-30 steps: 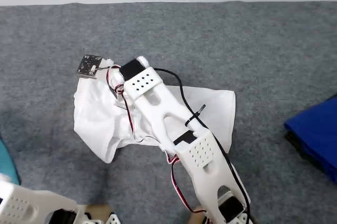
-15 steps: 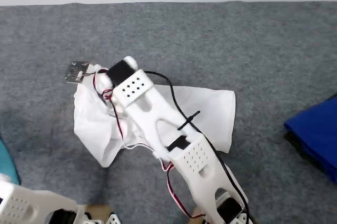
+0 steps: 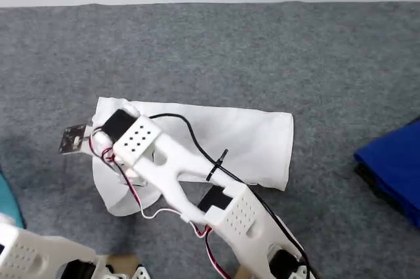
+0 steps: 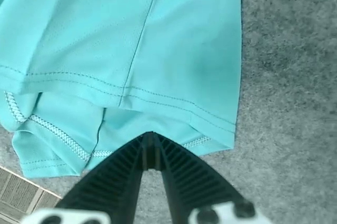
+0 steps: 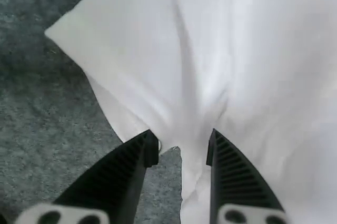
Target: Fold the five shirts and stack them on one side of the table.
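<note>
A white shirt [image 3: 230, 138] lies spread on the grey table [image 3: 262, 49], with its left end rumpled. My right arm [image 3: 167, 164] stretches from the front edge across that left end. Its gripper [image 5: 181, 145] stands open just above the cloth, and a raised fold of the white shirt [image 5: 210, 50] runs between the fingers. A teal shirt [image 4: 131, 39] lies folded below my left gripper [image 4: 151, 138], which is shut with its tip at the hem and holds nothing. A strip of the teal shirt [image 3: 5, 193] shows at the table's left edge.
A blue shirt [image 3: 394, 164] lies at the right edge of the table. Part of the white left arm shows at the front left corner. Bare grey table stretches behind the white shirt up to the pale wall.
My right arm has swung left and toward the front across the shirt's left end. The shirt's far left part, bunched before, now lies flatter with a straight back edge.
</note>
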{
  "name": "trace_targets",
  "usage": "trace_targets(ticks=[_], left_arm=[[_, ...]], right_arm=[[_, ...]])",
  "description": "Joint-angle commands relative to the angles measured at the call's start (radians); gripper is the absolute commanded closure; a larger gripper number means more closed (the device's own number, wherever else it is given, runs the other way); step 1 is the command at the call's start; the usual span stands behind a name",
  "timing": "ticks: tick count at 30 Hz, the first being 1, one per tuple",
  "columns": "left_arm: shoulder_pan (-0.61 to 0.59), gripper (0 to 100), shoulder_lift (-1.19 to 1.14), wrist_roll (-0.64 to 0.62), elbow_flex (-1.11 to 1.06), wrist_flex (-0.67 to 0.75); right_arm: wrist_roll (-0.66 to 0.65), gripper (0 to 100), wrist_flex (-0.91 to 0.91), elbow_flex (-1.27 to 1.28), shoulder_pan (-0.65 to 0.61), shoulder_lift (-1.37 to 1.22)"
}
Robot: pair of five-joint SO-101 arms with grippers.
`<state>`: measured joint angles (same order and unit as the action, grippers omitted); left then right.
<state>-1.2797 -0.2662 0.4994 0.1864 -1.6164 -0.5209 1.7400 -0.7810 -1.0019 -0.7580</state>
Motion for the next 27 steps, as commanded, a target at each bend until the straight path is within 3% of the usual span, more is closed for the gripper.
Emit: trace_targets(ticks=[1,15,22,27], left_arm=[[0.005,100,0.063,-0.003,0.018,0.012],[0.003,100,0.060,-0.003,0.018,0.012],[0.003,100,0.058,-0.002,0.018,0.014],[0.006,100,0.058,0.000,0.018,0.014]], right_arm=[[-0.011,83.0,-0.002,-0.006,-0.030,0.027],[-0.011,83.7,0.010,-0.006,-0.090,-0.073],[-0.011,98.7,-0.021,-0.009,-0.044,-0.091],[-0.012,98.7,-0.013,-0.103,0.007,-0.085]])
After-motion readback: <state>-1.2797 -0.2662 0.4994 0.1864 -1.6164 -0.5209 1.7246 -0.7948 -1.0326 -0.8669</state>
